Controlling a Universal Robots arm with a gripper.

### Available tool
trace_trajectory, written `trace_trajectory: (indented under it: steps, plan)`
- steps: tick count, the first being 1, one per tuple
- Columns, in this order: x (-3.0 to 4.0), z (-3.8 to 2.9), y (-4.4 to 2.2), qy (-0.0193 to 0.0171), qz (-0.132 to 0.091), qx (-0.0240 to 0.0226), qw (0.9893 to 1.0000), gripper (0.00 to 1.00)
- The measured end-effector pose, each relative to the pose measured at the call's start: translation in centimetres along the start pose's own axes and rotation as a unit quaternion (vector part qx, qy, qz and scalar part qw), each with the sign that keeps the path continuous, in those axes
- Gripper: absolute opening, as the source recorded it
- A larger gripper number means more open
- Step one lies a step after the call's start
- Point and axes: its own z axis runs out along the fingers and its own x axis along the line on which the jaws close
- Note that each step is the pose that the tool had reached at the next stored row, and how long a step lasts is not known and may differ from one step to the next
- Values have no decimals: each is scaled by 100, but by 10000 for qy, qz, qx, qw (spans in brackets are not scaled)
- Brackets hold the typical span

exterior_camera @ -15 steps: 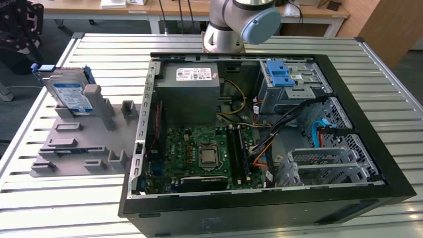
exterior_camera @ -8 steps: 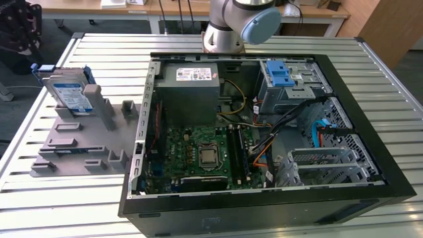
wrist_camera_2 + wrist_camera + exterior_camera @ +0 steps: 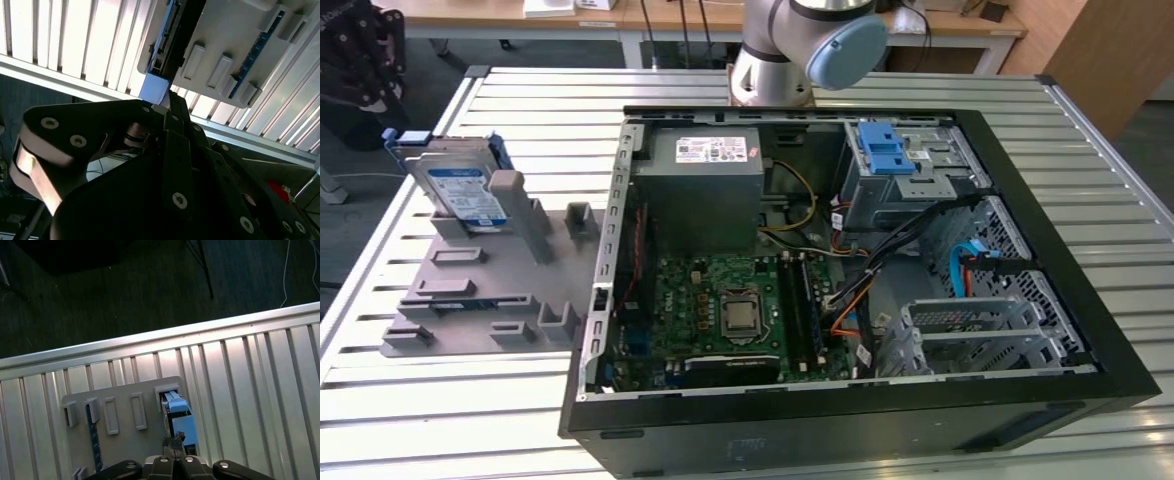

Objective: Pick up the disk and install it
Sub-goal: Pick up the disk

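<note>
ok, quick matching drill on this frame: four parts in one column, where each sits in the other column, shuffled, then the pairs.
Parts:
1. disk
2. power supply box
3. blue latch
4. motherboard

Places:
A. flat on the floor of the case, green board
B. on top of the silver drive cage
C. standing on edge in the grey holder, outside the case
D. inside the case, at its far end on the exterior view's left

Pairs: 1-C, 2-D, 3-B, 4-A
</note>
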Motion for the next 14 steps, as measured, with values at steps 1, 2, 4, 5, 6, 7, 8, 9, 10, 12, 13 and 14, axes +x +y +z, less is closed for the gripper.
trace_trajectory:
  steps: [1, 2, 4, 5, 6, 7, 8, 9, 10, 12, 13, 14]
  plan:
    - [-7, 1, 2, 2, 1, 0, 10000, 11]
    - [-31, 2, 7, 10, 2, 2, 10000, 11]
    - [-75, 10, 15, 20, 1, 4, 10000, 23]
    - [-92, 19, 18, 19, 1, 7, 10000, 29]
    - [-97, 34, 20, 18, 1, 12, 10000, 29]
    - [-95, 49, 25, 17, 0, 17, 10000, 35]
    - [-93, 62, 28, 17, -6, 20, 10000, 41]
    - [-87, 72, 30, 18, -21, 21, 10000, 41]
    - [-80, 80, 31, 18, -40, 22, 10000, 47]
    - [-75, 100, 32, 17, -103, 35, 9999, 53]
    - [-74, 107, 32, 17, -145, 42, 9999, 53]
    - [-73, 115, 32, 17, -195, 51, 9998, 53]
